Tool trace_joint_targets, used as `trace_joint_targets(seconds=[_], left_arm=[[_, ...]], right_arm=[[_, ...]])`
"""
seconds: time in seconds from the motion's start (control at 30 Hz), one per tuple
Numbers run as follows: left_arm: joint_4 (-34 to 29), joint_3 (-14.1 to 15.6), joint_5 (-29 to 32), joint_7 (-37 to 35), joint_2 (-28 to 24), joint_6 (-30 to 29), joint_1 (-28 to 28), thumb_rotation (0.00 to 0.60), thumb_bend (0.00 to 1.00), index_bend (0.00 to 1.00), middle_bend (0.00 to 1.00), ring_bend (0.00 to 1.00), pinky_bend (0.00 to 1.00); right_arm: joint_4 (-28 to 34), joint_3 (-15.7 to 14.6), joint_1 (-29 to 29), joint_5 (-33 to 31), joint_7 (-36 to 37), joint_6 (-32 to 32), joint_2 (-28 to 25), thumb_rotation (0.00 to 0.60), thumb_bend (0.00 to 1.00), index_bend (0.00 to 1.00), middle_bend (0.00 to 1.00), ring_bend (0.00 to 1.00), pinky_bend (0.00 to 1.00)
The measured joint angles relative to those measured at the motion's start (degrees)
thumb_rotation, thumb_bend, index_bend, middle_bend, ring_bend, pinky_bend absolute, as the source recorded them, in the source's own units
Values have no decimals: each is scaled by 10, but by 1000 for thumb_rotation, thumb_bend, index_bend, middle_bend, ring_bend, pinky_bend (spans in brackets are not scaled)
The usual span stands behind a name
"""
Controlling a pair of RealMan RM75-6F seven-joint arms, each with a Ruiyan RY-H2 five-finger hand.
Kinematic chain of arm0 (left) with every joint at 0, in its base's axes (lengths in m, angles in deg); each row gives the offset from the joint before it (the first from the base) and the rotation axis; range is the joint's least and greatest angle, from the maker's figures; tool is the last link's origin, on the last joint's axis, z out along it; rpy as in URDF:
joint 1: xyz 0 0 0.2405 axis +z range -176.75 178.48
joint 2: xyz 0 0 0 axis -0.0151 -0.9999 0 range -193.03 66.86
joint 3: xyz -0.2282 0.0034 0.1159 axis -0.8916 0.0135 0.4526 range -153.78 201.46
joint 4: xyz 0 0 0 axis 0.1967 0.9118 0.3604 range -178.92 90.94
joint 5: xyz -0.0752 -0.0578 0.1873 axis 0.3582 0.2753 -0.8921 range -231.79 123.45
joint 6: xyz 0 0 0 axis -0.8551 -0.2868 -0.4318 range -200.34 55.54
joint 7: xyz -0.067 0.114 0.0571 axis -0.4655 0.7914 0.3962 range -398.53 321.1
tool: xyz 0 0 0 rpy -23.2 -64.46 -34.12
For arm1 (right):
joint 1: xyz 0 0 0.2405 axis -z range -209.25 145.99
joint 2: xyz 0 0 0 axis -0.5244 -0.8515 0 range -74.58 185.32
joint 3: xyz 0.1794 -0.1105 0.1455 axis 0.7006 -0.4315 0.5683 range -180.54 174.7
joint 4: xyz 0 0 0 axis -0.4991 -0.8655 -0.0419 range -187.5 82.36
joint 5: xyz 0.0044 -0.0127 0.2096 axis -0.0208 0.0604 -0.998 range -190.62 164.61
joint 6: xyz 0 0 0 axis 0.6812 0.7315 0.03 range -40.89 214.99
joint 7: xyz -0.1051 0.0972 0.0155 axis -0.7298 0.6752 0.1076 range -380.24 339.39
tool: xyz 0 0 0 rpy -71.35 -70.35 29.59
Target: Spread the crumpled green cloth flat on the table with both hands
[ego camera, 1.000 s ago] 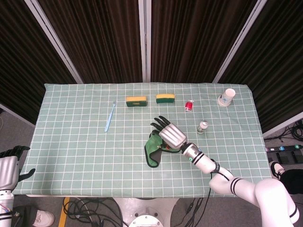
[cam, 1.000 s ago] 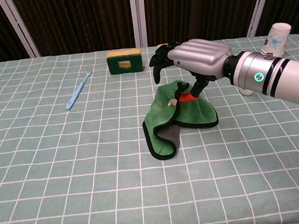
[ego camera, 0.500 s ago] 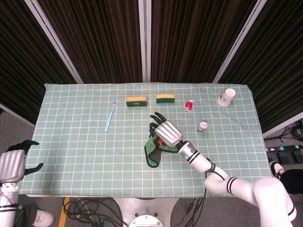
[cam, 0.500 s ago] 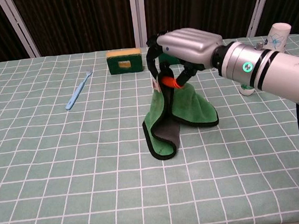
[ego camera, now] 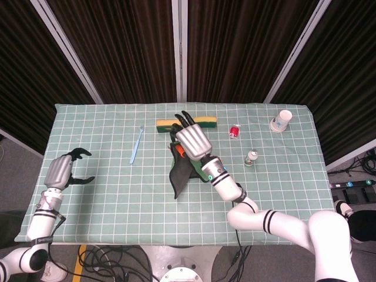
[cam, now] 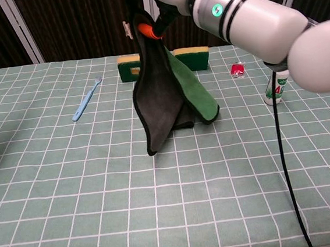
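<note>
right hand (ego camera: 191, 141): pinching the green cloth (cam: 167, 88) at one top corner, raised well above the desk (ego camera: 106, 194); the wrist and forearm show large in chest view, top right of frame.
left hand (ego camera: 61, 172): holds nothing, fingers curled but apart; sits over the left edge of the desk, well apart from the cloth.
cloth: hangs in a long vertical drape from the pinch, dark backing outward, green face folded behind. Can't tell whether the lower tip touches the desk or hangs just above it, roughly desk centre.
done: cloth is picked up and hanging loose, no longer a bundle.
left: everything that counts. Second corner not yet held, cloth not opened, not laid flat. My read: early stage, about a third in at most.
next need: left hand has to cross to the hanging edge and take a free corner.
clutter: toothbrush (ego camera: 137, 144), two sponges (cam: 131, 67), small bottle (ego camera: 252, 157), paper cup (ego camera: 282, 120) all near the back half; laying area in front looks usable.
</note>
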Motion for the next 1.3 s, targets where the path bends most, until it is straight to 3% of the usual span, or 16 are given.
trace_joint_targets(seconds=[0.2, 0.43, 0.8, 1.1, 1.3], left_arm=[[63, -18, 44, 9, 60, 53, -56, 600, 13, 401, 337, 361, 330], [120, -16, 76, 32, 110, 86, -91, 600, 14, 401, 337, 360, 330], [158, -30, 140, 32, 162, 108, -114, 600, 19, 439, 329, 361, 330], [123, -43, 181, 13, 162, 130, -116, 600, 27, 451, 329, 360, 330], [132, -48, 202, 24, 179, 124, -127, 600, 47, 486, 329, 360, 330]], right_arm=[[-5, 49, -68, -89, -79, -3, 26, 600, 531, 848, 308, 77, 0], [-44, 72, -120, -150, -118, 0, 50, 600, 534, 846, 307, 76, 0], [-101, 77, -165, -202, -123, 1, 81, 600, 537, 846, 306, 75, 0], [-123, 76, -186, -219, -112, 3, 98, 600, 544, 842, 305, 74, 0], [-126, 79, -199, -226, -107, 11, 106, 600, 553, 841, 304, 73, 0]])
